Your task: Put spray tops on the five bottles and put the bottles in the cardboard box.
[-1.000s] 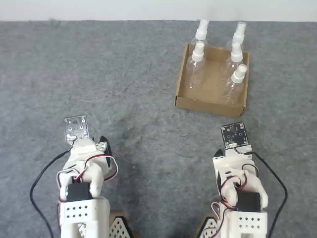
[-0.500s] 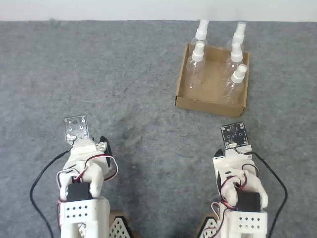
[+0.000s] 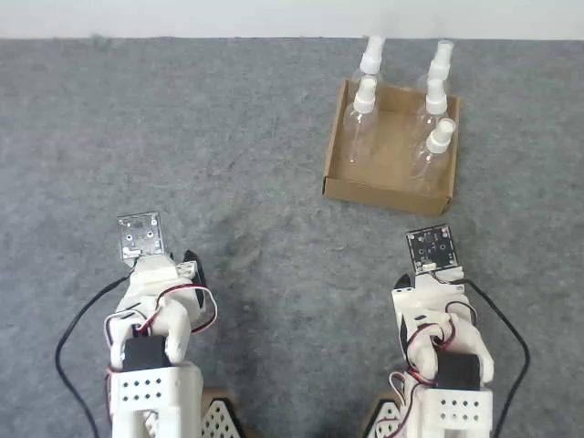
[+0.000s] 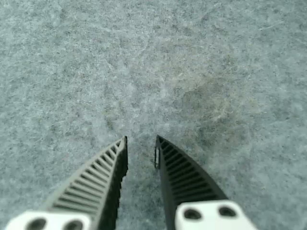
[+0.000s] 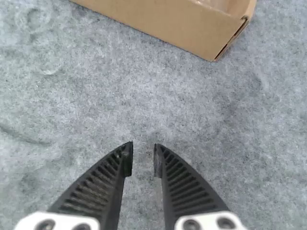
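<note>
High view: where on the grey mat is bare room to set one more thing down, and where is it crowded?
The widest bare stretch lies left of the cardboard box, beyond the left arm. A narrower strip runs between the two arms, and another between the box and the right arm. The box itself is crowded with five bottles.

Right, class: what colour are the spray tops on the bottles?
White spray tops, on clear bottles. The high view shows them best.
</note>
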